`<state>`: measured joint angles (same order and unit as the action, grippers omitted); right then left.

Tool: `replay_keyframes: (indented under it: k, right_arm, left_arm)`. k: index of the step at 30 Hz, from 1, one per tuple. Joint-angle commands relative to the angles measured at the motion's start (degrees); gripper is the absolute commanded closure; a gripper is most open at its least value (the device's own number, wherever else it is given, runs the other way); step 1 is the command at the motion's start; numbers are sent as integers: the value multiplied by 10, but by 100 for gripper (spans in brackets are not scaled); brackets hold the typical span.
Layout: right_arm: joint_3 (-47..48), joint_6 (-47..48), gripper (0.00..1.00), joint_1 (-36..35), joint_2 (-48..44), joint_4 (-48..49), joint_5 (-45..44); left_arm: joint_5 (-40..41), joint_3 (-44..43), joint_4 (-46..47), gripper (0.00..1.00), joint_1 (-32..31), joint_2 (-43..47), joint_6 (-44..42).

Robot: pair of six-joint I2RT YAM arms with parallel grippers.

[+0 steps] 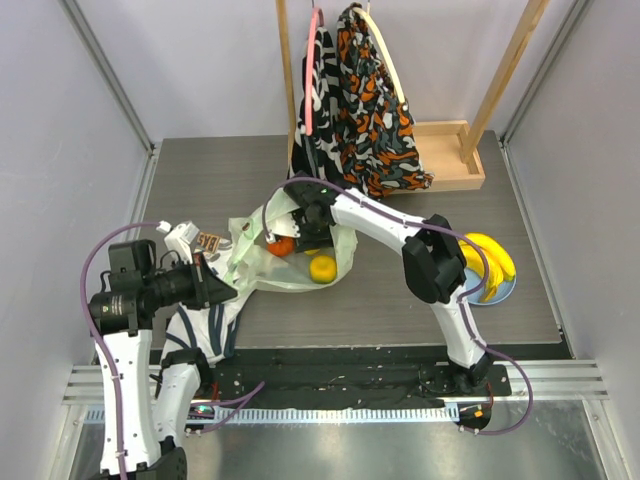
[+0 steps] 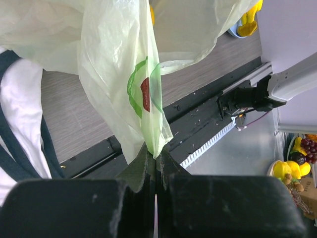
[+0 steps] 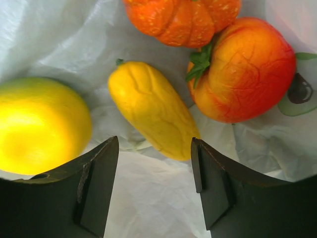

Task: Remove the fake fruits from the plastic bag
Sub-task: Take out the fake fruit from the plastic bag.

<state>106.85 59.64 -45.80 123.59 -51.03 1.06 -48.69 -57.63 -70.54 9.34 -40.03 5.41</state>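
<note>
The plastic bag [image 1: 262,262] lies crumpled in the middle of the table, pale yellow-green with an avocado print [image 2: 143,91]. My left gripper [image 2: 156,154] is shut on a pinched edge of the bag and holds it up. My right gripper [image 3: 154,148] is inside the bag's mouth, open, with nothing between its fingers. Just ahead of it lie the fake fruits: a long yellow one [image 3: 151,116], a round yellow one [image 3: 39,124], an orange-red round one [image 3: 245,69] and an orange pumpkin [image 3: 183,20]. Yellow bananas [image 1: 490,262] rest on a blue plate [image 1: 505,292] at the right.
A wooden rack [image 1: 455,160] at the back holds hanging black-white and orange patterned cloths [image 1: 365,110]. A white garment with navy stripes [image 1: 205,325] lies under my left arm. A printed label [image 1: 190,240] on the garment sits left of the bag.
</note>
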Motion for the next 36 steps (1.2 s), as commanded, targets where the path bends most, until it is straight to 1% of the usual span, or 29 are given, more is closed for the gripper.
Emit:
replay_keyframes:
  k: [1,5,9,12,13,14,16,17,19,20,21,22,23,25,26,28,29,31,34,35,36]
  right_arm:
    - [55,52,33,8,20,-46,-7]
    - [63,65,34,10,52,-56,-8]
    - [64,81,34,11,64,-57,-8]
    - [68,89,38,10,75,-73,-26]
    - [68,88,41,10,74,-73,-24]
    - [67,87,54,10,74,-72,-22]
    - [70,75,69,11,66,-61,-23]
    - [72,68,79,10,61,-56,-23]
    - [84,44,83,11,29,-48,3]
    - [88,37,84,10,14,-48,18]
    - [91,23,84,11,-3,-48,53]
    - [90,16,85,9,-40,-49,79]
    - [89,11,85,8,-58,-55,101]
    - [79,-12,84,4,-96,-65,160]
    - [72,-20,84,-5,-128,-69,172]
    - [46,-55,84,-16,-156,-68,210]
    - [36,-65,84,-28,-184,-66,223]
    - [13,-89,84,-44,-208,-58,239]
    - [4,-144,85,-70,-246,-37,258]
    - [9,-188,85,-73,-259,-21,277]
    - [16,-209,85,-75,-264,-15,281]
  left_arm:
    - [1,-5,-5,100,8,-7,-8]
    - [0,-7,-4,100,14,-12,-8]
    - [-2,-6,-6,100,19,-14,-8]
    - [-4,-4,-4,100,22,-15,-5]
    - [-4,-4,-1,100,22,-15,-4]
    - [-4,-4,1,100,23,-17,-4]
    - [-4,-4,7,100,24,-19,2]
    - [-6,-5,9,100,24,-20,3]
    - [-9,-7,17,100,23,-20,8]
    - [-12,-7,22,100,24,-21,11]
    - [-15,-7,36,100,24,-22,19]
    - [-18,-7,43,100,24,-22,23]
    - [-24,-7,52,100,24,-24,30]
    - [-33,-8,84,100,24,-32,53]
    - [-36,-11,95,100,24,-35,63]
    - [-48,-17,124,100,24,-46,87]
    - [-52,-24,134,100,24,-51,94]
    - [-60,-33,158,100,23,-64,119]
    - [-66,-55,190,100,23,-90,154]
    - [-69,-63,208,100,22,-104,162]
    - [-76,-68,217,100,22,-109,170]
